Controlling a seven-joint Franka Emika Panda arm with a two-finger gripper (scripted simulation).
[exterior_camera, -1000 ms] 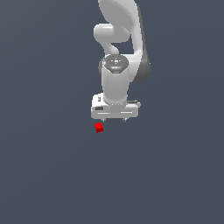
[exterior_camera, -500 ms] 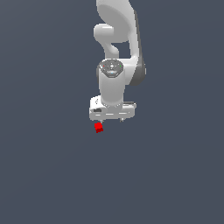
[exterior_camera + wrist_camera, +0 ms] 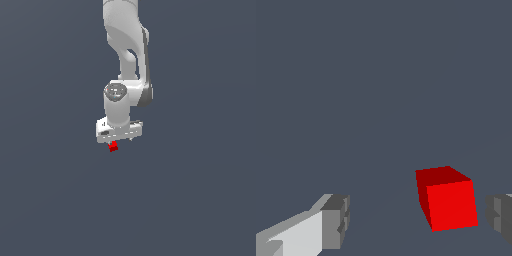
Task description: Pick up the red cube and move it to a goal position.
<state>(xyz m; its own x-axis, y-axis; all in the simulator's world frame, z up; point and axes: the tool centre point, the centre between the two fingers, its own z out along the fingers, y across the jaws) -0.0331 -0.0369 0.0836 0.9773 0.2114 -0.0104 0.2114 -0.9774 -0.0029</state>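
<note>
Soft even light, dim grey-blue all around. No glare, almost no shadows. Pictures sharp, edges blocky. Red cube (image 3: 447,199) top brighter than front.

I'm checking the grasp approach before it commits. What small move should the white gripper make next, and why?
Probably a small sideways shift to centre, then close. In the wrist view the small red cube sits between the open gripper's grey fingertips but far nearer one, with a clear gap on each side.
</note>
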